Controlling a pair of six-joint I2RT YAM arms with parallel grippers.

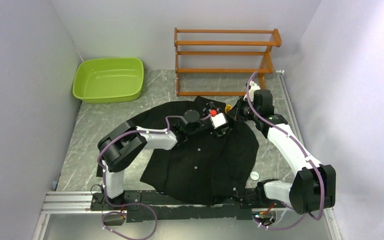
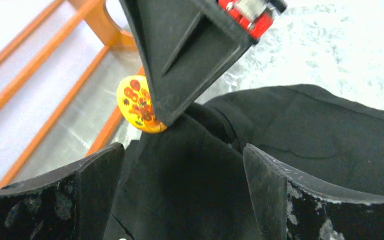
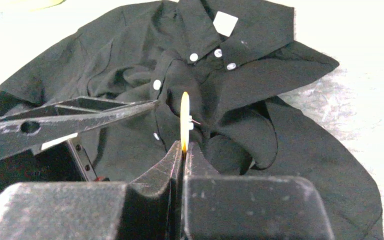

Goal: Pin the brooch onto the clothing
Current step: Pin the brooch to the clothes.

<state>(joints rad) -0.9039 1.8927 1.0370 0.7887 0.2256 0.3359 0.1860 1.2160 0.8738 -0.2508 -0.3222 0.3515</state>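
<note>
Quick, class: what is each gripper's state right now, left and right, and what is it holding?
Left gripper: open, holding nothing, above the shirt.
Right gripper: closed on the brooch, pinched edge-on.

Far-left corner: a lime-green plastic basin, rectangular with rounded corners, lying upright on the bench, whose top is grey and veined like marble. Far edge, right of the basin and well apart from it: an orange-brown wooden rack with slatted tiers between two side frames, standing against the back wall. Near right: a small white round disc lying flat on the bench. Near edge: a silver aluminium rail running across the bench's width. Pale grey-lilac walls enclose the bench at the left, back and right.
</note>
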